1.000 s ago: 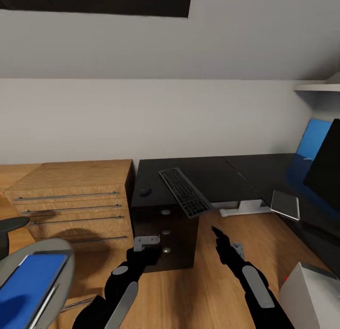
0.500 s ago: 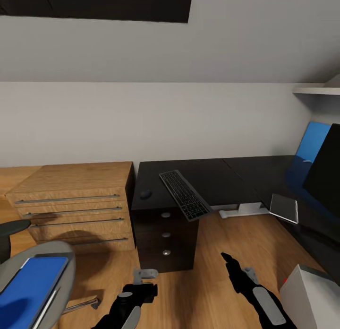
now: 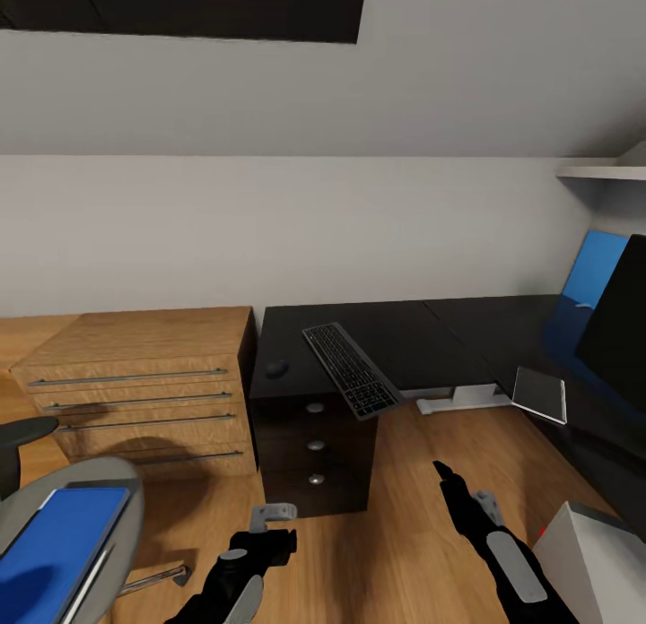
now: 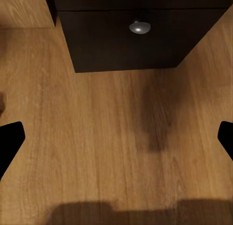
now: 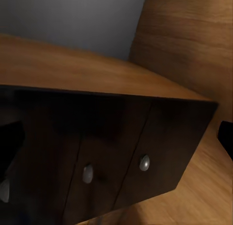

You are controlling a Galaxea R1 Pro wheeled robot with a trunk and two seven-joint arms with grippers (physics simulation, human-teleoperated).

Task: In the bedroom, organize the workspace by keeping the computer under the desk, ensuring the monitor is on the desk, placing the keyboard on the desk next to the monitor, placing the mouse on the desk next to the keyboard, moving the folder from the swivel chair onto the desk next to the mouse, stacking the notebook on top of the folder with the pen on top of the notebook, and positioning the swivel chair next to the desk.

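the blue folder (image 3: 56, 539) lies flat on the seat of the swivel chair (image 3: 121, 481), off to the robot's left and low down, so the left gripper (image 3: 274, 524) is the nearer one to reach it. the folder's long side runs away from the robot, toward the light-wood cabinet (image 3: 135, 382). the left gripper hangs over the bare floor with its fingers spread and nothing between them. the right gripper (image 3: 462, 494) points at the desk (image 3: 413, 337); i cannot tell if it is open or closed. the keyboard (image 3: 352, 368) sticks out over the desk's front edge, and the mouse (image 3: 277, 368) sits near the left front corner.
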